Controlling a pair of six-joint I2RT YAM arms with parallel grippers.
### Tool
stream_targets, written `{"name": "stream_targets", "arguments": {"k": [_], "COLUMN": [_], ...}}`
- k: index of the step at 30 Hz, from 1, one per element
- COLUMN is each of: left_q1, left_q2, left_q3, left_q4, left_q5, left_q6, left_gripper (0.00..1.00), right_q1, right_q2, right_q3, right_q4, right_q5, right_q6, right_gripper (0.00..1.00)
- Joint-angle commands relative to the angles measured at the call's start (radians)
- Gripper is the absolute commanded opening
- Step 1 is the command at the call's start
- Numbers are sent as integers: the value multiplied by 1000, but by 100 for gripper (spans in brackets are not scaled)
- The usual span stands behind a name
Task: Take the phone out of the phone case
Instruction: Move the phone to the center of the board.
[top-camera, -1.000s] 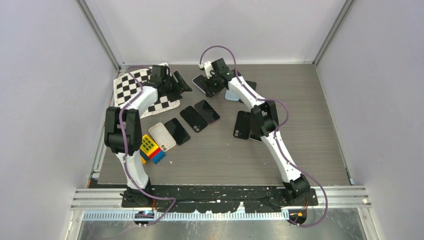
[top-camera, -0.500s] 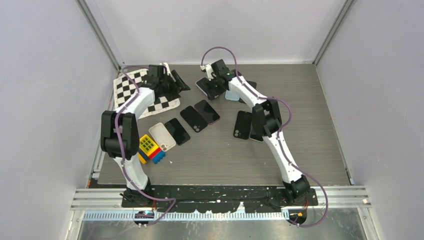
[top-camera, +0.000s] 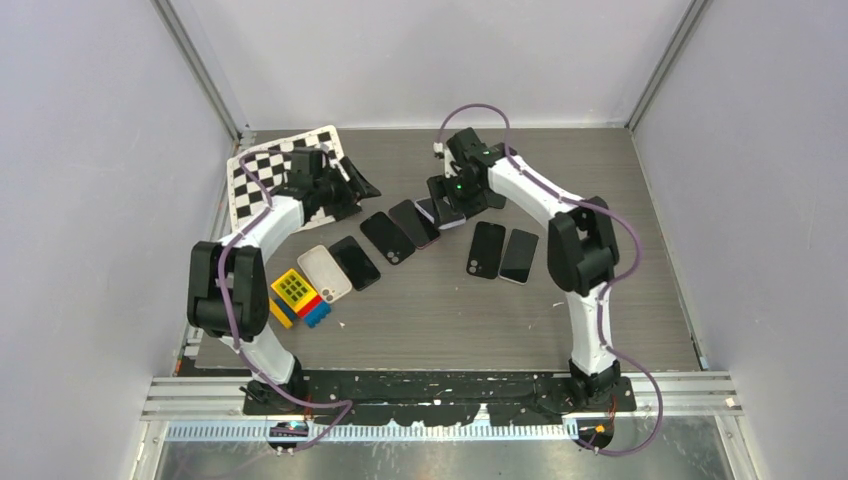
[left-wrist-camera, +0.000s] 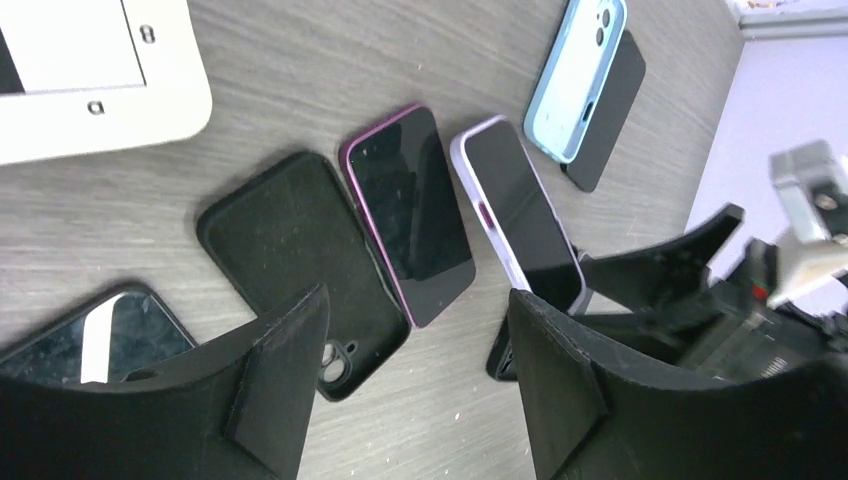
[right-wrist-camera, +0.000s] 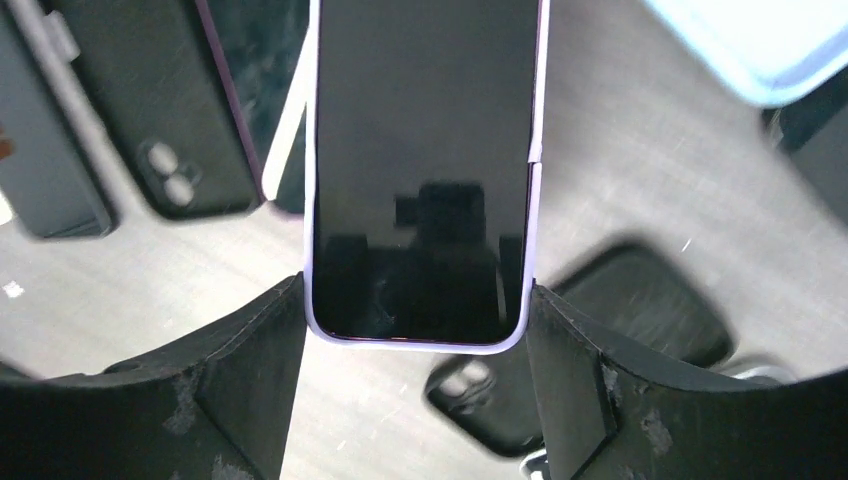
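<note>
A phone in a lilac phone case (right-wrist-camera: 425, 150) lies screen up, its near end between my right gripper's (right-wrist-camera: 415, 290) fingers, which are shut on its two long edges. It hangs just above the table. In the top view this right gripper (top-camera: 447, 205) is near the table's middle back. The left wrist view shows the same cased phone (left-wrist-camera: 520, 210) beside a purple-rimmed phone (left-wrist-camera: 410, 210). My left gripper (left-wrist-camera: 418, 300) stands open over bare table with nothing between its fingers. In the top view that left gripper (top-camera: 355, 185) sits by the checkerboard.
A row of phones and empty cases runs across the middle: a black case (left-wrist-camera: 290, 250), a white case (top-camera: 325, 272), and two dark phones (top-camera: 487, 248) at the right. A light blue case (left-wrist-camera: 578, 75) lies further back. A checkerboard (top-camera: 270, 175) and toy blocks (top-camera: 298, 297) are at the left.
My right arm has swung from the back of the table toward the middle, carrying the lilac-cased phone with it. The left arm has shifted slightly toward the front.
</note>
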Motion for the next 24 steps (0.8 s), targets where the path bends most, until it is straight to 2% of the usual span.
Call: {"name": "stream_targets", "arguments": {"k": [1, 6, 11, 17, 21, 24], "left_q1": [6, 1, -1, -1, -1, -1], "left_q2": [-77, -111, -145, -162, -168, -177], "left_q3": [-72, -146, -185, -203, -215, -224], "left_q4": [102, 132, 134, 126, 123, 115], "left_q5": [79, 131, 139, 142, 143, 133], "left_q6": [-31, -57, -52, -47, -47, -41], "left_gripper": [68, 69, 69, 69, 69, 69], "right_q1": [-5, -4, 16, 101, 202, 284], "right_q2": [-225, -380, -523, -673, -711, -690], "right_q3": [-137, -319, -544, -746, -836, -880], "right_q4": [53, 100, 99, 131, 213, 251], "right_q5": [-132, -224, -232, -234, -178, -63], "right_q6": [151, 240, 259, 289, 309, 317], "right_gripper": [37, 37, 37, 37, 37, 38]}}
